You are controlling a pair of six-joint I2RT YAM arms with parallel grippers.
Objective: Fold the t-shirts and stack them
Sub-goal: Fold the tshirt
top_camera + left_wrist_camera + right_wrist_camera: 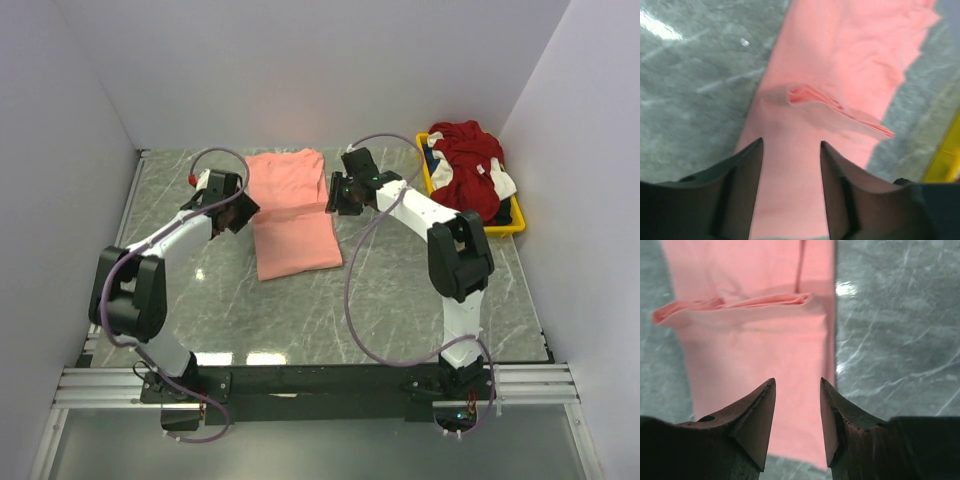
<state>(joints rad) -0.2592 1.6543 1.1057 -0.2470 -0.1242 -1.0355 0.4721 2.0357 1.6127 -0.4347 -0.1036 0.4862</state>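
Both grippers parted over the pink shirt, nothing held

The left gripper (791, 142) and right gripper (797, 381) each show jaws standing apart with only cloth beneath them, gripping nothing. In the top view they flank the salmon-pink t-shirt (293, 215), which lies folded into a long strip at upper centre, a raised fold crossing its middle. At the upper right, well apart from it, the dark red t-shirt (465, 165) with white parts is heaped in a yellow tray (508, 229). Thin purple cables (346, 290) loop off both arms. Everything rests on a grey marbled table (300, 310) — glossy, with glare spots — enclosed by plain white walls (300, 70).
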